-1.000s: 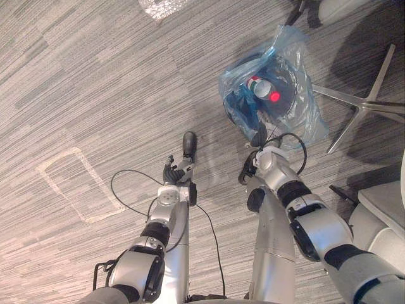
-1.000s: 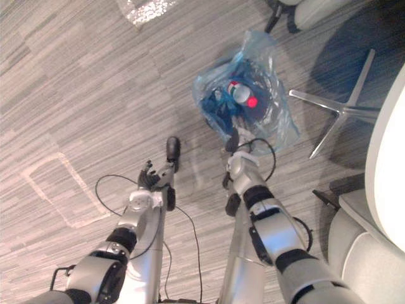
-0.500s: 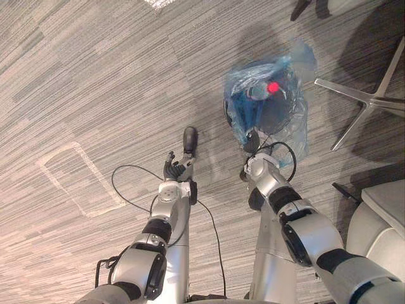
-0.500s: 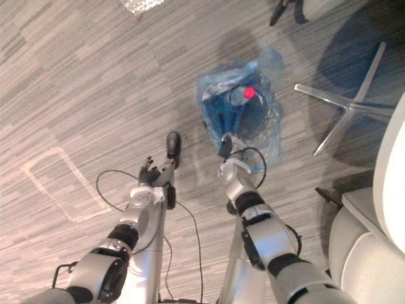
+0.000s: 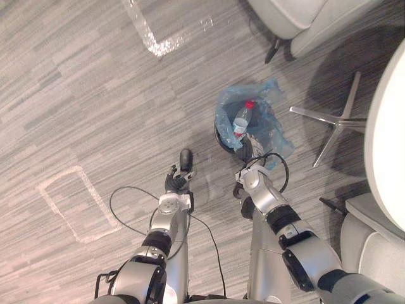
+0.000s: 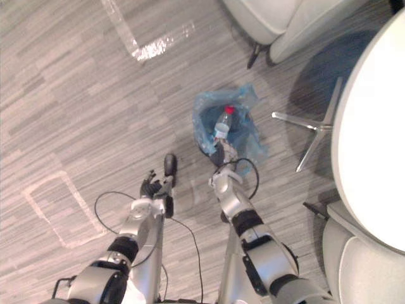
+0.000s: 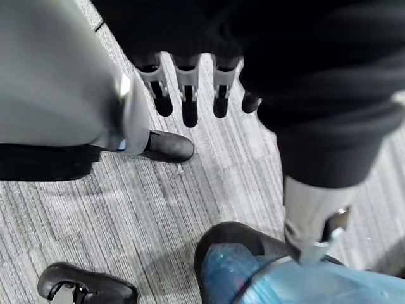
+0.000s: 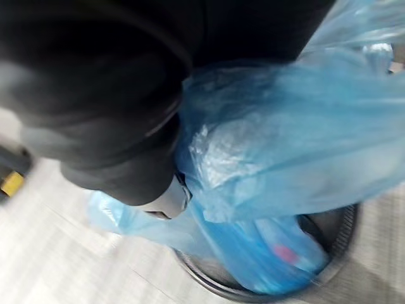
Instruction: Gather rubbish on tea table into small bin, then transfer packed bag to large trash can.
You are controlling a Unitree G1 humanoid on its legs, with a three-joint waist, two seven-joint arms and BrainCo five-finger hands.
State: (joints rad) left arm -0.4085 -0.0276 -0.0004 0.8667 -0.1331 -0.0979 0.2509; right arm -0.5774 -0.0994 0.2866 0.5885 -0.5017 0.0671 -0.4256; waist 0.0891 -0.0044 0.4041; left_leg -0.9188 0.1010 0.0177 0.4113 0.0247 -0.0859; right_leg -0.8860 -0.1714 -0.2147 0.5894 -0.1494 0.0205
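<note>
A small black bin (image 5: 221, 138) lined with a blue plastic bag (image 5: 271, 120) stands on the carpet in front of me. A clear bottle with a red cap (image 5: 240, 120) lies inside the bag. My right hand (image 5: 244, 151) is at the bin's near rim. In the right wrist view this hand (image 8: 126, 145) is curled, pinching a bunched fold of the blue bag (image 8: 285, 145) above the bin's rim (image 8: 342, 253). My left hand (image 5: 179, 182) hangs to the left of the bin, apart from it, its fingers (image 7: 183, 95) straight and holding nothing.
A table's chrome star base (image 5: 335, 123) stands just right of the bin. A white round table (image 5: 387, 126) rises at the right edge. A grey armchair (image 5: 297, 19) sits beyond the bin. White tape marks (image 5: 79, 202) lie on the carpet to the left.
The camera has shifted, so the bin sits farther off. My right hand has curled shut on the bag's near edge. The left hand keeps its place.
</note>
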